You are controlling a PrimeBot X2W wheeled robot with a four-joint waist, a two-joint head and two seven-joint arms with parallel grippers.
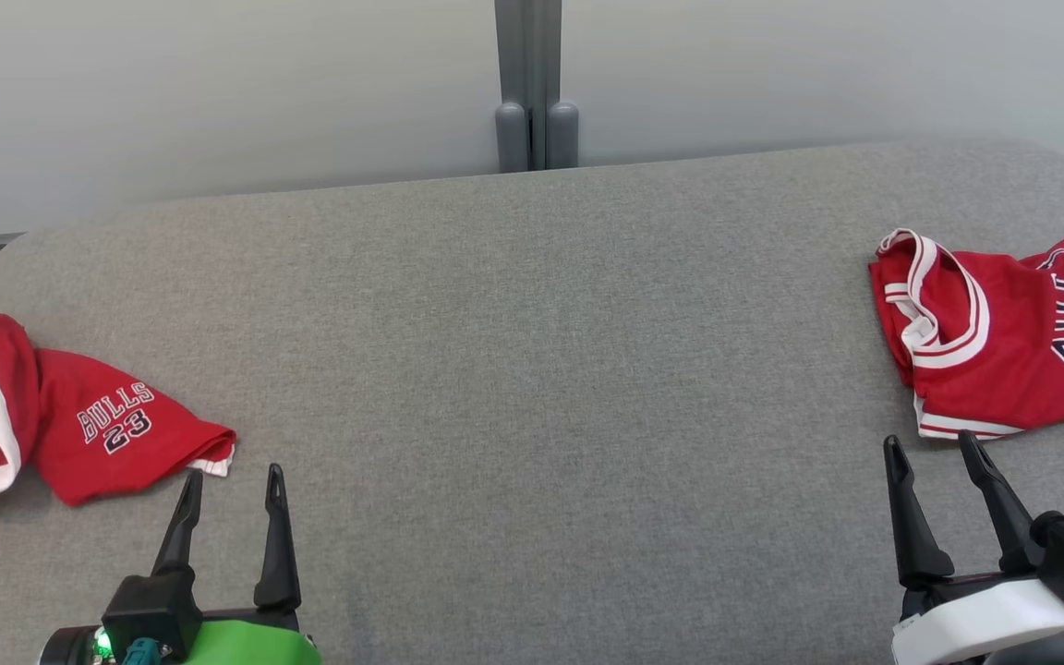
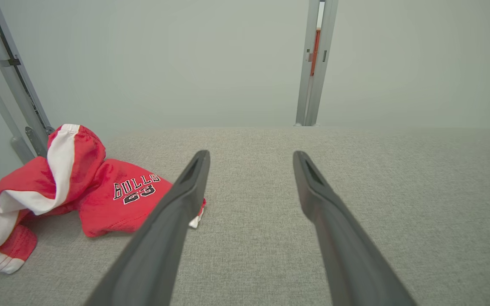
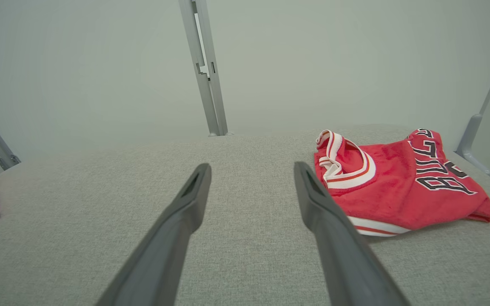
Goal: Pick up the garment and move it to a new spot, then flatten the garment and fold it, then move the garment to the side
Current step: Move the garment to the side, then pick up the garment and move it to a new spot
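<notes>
1. The red shorts [image 1: 116, 434] are lying crumpled at the left end of the grey padded surface [image 1: 532, 369], with the "BULLS 23" print facing up.
2. The red jersey [image 1: 1003, 369] is lying at the surface's right end, seemingly folded over, though its far side is running out of the head view.
3. The left gripper [image 1: 235, 473] is hovering over the surface's front left, fingers spread and empty, tips just beside the shorts' hem.
4. The right gripper [image 1: 929, 440] is hovering over the surface's front right, fingers spread and empty, just short of the jersey.

On the padded surface [image 1: 532, 369], shorts [image 1: 98, 425] lie far left, jersey [image 1: 1003, 360] far right.
</notes>
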